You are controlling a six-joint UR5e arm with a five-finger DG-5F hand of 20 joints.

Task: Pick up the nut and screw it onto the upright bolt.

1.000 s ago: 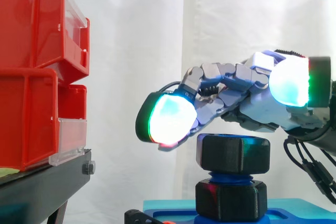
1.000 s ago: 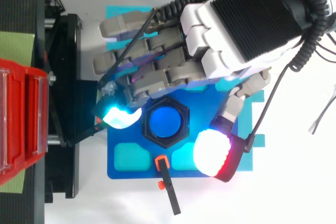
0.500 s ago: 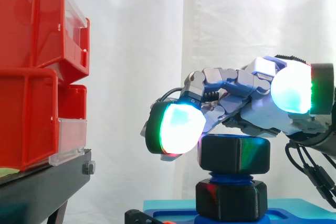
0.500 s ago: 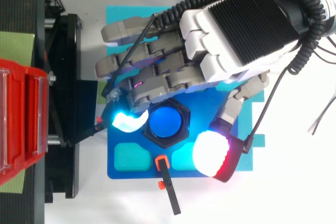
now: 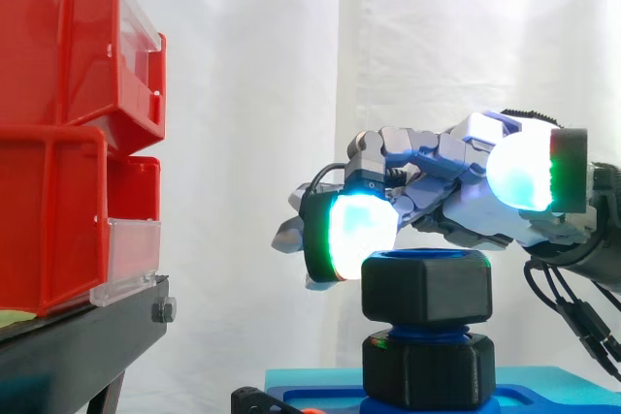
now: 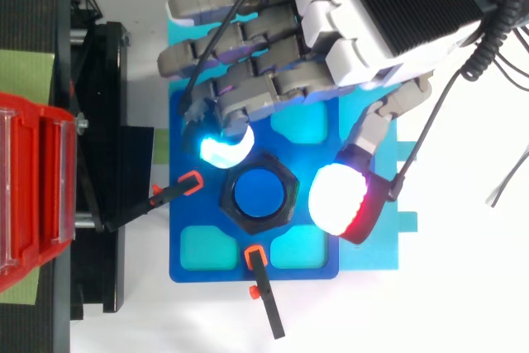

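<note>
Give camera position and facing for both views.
Side view: beside the work at about its height, looking level across the nut on the bolt; the hand reaches in from the right.
Top view: overhead, looking down on the blue fixture; the hand's back sits at top right.
Shared: nut, bolt, hand, red bins.

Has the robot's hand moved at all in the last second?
Yes. Seen from above, the hand has slid toward the picture's top edge, judged against the nut, which has stayed put.
</note>
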